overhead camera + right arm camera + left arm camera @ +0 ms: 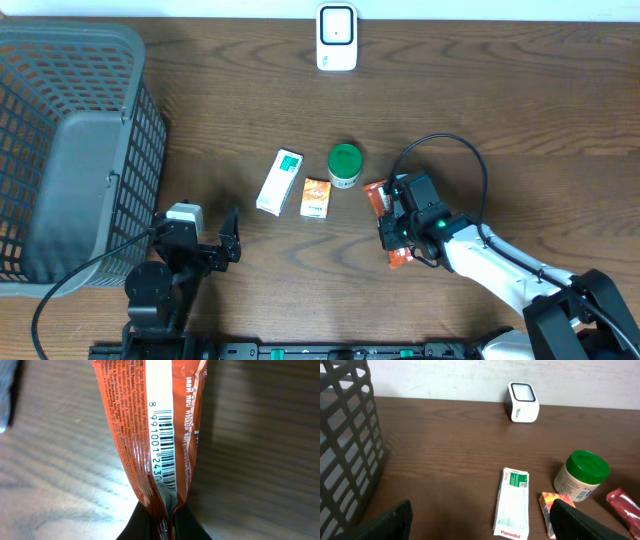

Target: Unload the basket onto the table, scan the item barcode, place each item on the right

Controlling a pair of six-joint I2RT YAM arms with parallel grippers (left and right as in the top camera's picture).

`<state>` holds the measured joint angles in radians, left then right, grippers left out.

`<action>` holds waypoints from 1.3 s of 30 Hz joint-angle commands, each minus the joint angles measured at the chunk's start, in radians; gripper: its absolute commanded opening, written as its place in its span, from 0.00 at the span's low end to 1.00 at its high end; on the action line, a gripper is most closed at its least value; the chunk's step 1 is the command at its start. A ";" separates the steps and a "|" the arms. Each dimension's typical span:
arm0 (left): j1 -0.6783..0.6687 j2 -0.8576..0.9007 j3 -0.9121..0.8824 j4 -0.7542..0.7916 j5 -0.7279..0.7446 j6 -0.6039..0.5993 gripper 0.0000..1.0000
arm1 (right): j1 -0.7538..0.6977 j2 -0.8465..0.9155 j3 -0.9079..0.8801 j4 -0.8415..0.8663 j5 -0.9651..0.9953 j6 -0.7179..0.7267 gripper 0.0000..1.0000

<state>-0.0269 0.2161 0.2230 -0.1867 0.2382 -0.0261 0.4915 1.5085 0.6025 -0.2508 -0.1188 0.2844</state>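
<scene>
Right wrist: right hand point(162, 527) pinches orange wrapper point(155, 435) around its middle.

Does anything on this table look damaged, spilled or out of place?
Nothing is spilled. Only the snack packet looks odd: the right gripper pinches its middle, so it narrows and its barcode creases there.
</scene>
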 commanded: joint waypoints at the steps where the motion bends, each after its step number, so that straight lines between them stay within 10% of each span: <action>1: 0.002 -0.003 -0.003 0.000 0.012 -0.002 0.87 | 0.042 0.042 -0.027 -0.005 -0.029 -0.100 0.10; 3: 0.002 -0.003 -0.003 0.000 0.012 -0.002 0.86 | 0.043 0.042 -0.026 -0.002 -0.030 -0.099 0.58; 7: 0.002 -0.003 -0.003 0.000 0.012 -0.002 0.87 | 0.043 0.040 -0.024 -0.004 -0.061 -0.098 0.98; 27: 0.002 -0.003 -0.003 0.000 0.012 -0.002 0.87 | 0.024 0.027 -0.123 -0.128 -0.071 0.247 0.97; 39: 0.002 -0.003 -0.003 0.000 0.012 -0.002 0.87 | -0.011 0.027 -0.254 -0.003 -0.119 0.314 0.73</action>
<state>-0.0273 0.2161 0.2230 -0.1864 0.2386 -0.0261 0.4934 1.4200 0.5007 -0.1806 -0.2115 0.5274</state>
